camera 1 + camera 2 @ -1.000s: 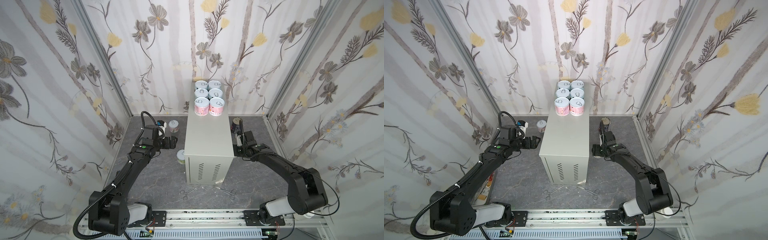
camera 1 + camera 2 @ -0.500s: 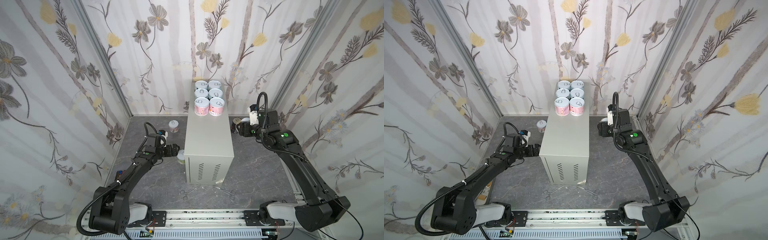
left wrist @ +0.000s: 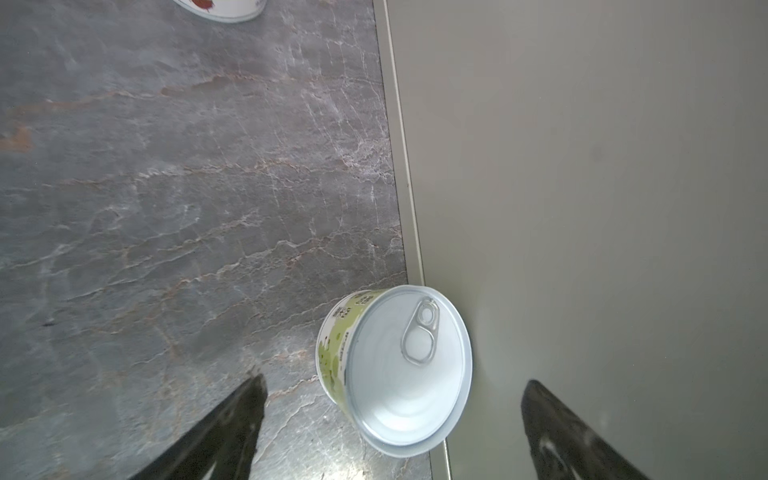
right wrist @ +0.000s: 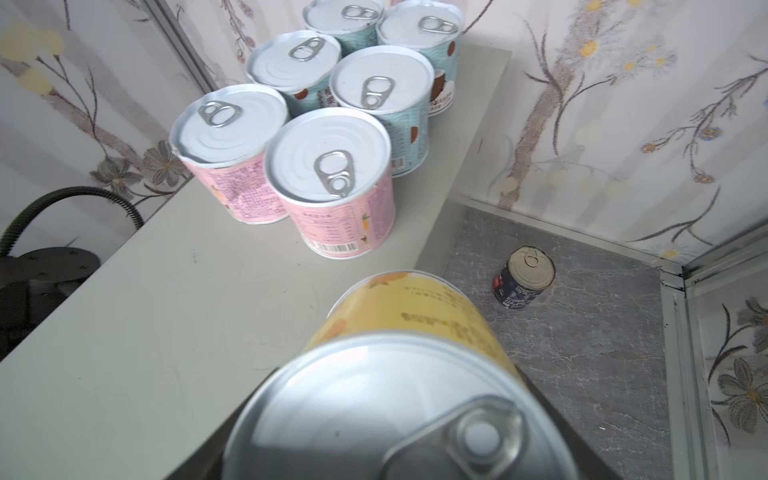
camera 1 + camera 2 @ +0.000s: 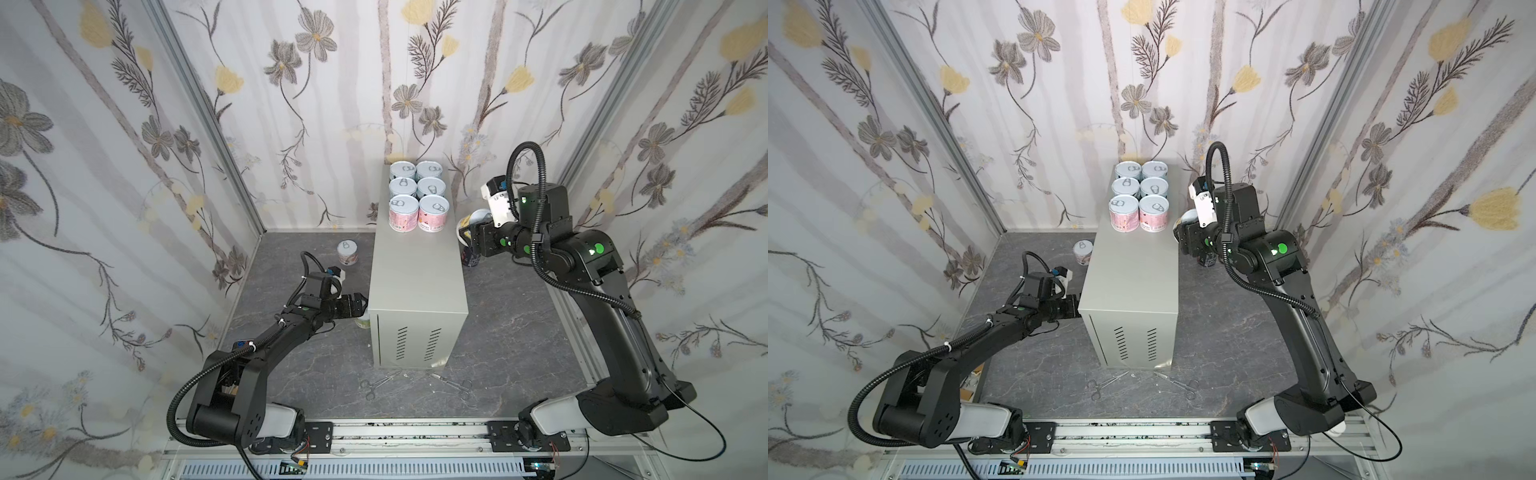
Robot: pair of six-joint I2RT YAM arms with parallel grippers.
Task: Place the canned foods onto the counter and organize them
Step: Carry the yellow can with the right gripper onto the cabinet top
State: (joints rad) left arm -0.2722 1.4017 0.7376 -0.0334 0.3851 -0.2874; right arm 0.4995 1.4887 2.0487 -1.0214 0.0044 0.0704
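Fingers (image 3: pixel 232 424) of the left gripper (image 3: pixel 390 432) were spread wide, one on either side of a green-labelled can (image 3: pixel 395 370) that stood upright on the dark marbled floor (image 3: pixel 166 208), lid up, its vertical axis between the two tips and its far side touching or just beside the wall of the counter (image 3: pixel 582 166). It was judged that the counter-side finger had little room beside that wall, so the closing would turn on that narrow gap. On the other arm, the right gripper (image 5: pixel 471 235) was seen closed on a yellow-labelled can (image 4: pixel 399 374), held tilted, lid toward the wrist camera, just off the right edge of the counter top (image 4: pixel 166 311) and near the six cans already set there in two rows: two pink cans (image 5: pixel 417 212) in front, four teal cans (image 5: pixel 417 179) behind. The free space in front of the pink pair lay toward the near end, and the right arm was plainly the nearer to it. A dark-blue tomato can (image 4: pixel 523 282) stood on the floor to the right of the counter, and another short can (image 5: pixel 347 252) stood well apart at the far left.
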